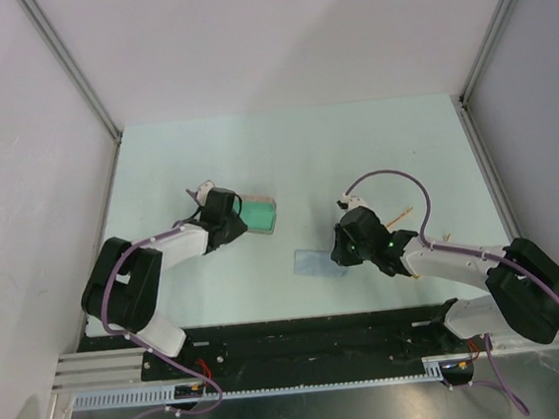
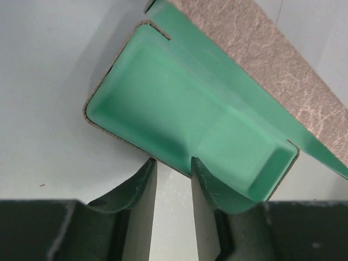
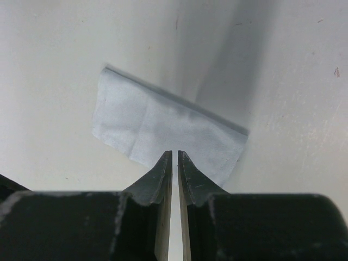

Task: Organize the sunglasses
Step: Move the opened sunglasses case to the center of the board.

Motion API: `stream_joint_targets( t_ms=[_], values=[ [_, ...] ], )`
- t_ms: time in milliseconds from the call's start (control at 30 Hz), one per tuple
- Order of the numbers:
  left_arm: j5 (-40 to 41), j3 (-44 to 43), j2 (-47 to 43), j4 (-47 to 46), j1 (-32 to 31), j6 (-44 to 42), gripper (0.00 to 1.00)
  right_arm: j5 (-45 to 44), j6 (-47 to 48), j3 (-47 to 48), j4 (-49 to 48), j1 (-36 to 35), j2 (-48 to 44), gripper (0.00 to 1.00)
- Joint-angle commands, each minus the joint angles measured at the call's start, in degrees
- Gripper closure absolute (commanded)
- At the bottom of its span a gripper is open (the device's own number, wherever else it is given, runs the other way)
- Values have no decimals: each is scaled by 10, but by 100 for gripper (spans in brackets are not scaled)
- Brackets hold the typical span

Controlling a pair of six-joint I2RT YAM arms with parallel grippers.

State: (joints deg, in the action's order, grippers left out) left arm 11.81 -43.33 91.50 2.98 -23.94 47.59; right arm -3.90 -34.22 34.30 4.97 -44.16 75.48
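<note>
Left pincer (image 2: 173,163), arm bent in from the left, sits slightly apart at the near wall of the open case (image 2: 179,119), smooth green inside, mottled grey-beige outside. Right pincer (image 3: 175,155) is squeezed together, empty, over the flat pale blue cloth (image 3: 152,125), arm stretched low across the counter (image 1: 303,148). Sunglasses (image 1: 399,218) peek out from under that arm, just thin yellow temples.

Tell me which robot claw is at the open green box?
The left gripper: its fingertips are at the near wall of the open case, whose green lining shows. The right gripper is over the pale blue cloth instead.
</note>
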Motion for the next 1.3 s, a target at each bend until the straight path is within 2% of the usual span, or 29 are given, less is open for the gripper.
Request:
stream_joint_targets(
  t_ms=[0, 67, 267, 533, 767, 867, 1000, 1033, 1167, 1267],
  values=[
    [-10, 11, -18, 26, -19, 43, 66, -14, 16, -10, -8, 0, -30, 87],
    [-17, 15, -25, 32, -24, 50, 71, -10, 19, -13, -8, 2, -38, 87],
    [-18, 17, -20, 42, -46, 73, 76, -2, 22, -29, -12, 8, -65, 87],
    [-23, 33, -51, 55, -75, 128, 78, 10, 34, -40, -12, 13, -83, 87],
    [-25, 64, -91, 59, -113, 152, 77, 33, 45, -35, -68, 0, -50, 84],
    [-19, 69, -100, 62, -119, 147, 70, 33, 48, -20, -89, -14, -20, 83],
    [30, 63, -146, 68, -118, 112, 54, 28, 63, 22, -114, -32, 35, 82],
    [48, 59, -156, 69, -118, 101, 47, 27, 64, 45, -115, -36, 61, 82],
    [97, 31, -206, 78, -113, 35, 40, 22, 69, 95, -132, -44, 125, 82],
    [90, 23, -212, 79, -88, 13, 39, 18, 66, 134, -143, -44, 174, 82]
  ],
)
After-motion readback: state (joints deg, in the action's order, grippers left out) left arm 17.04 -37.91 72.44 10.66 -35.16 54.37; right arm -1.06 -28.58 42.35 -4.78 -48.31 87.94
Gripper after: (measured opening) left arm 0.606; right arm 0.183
